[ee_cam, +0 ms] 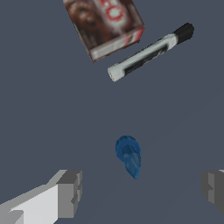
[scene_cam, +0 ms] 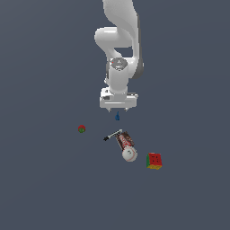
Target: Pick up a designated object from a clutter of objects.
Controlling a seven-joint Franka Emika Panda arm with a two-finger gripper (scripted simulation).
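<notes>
I've got the gripper (ee_cam: 140, 188) spread wide, empty, above the blue piece (ee_cam: 128, 155) so its fingers straddle it (marker (ee_cam: 151, 51) and brown box (ee_cam: 105, 26) lie just beyond the piece).

Exterior view: looked down from high and well back, facing the arm, taking in the whole surface (scene_cam: 40, 188) with the pincer (scene_cam: 117, 109) near the middle. Wrist view: sat just above the pincer (ee_cam: 140, 188), aimed straight down past both fingers (ee_cam: 70, 192), close to the surface (ee_cam: 43, 122). Shared by both: the blue piece (scene_cam: 117, 117) (ee_cam: 128, 155) under the pincer, and beyond it the marker (scene_cam: 112, 134) (ee_cam: 151, 51) and brown box (scene_cam: 125, 140) (ee_cam: 103, 25).
</notes>
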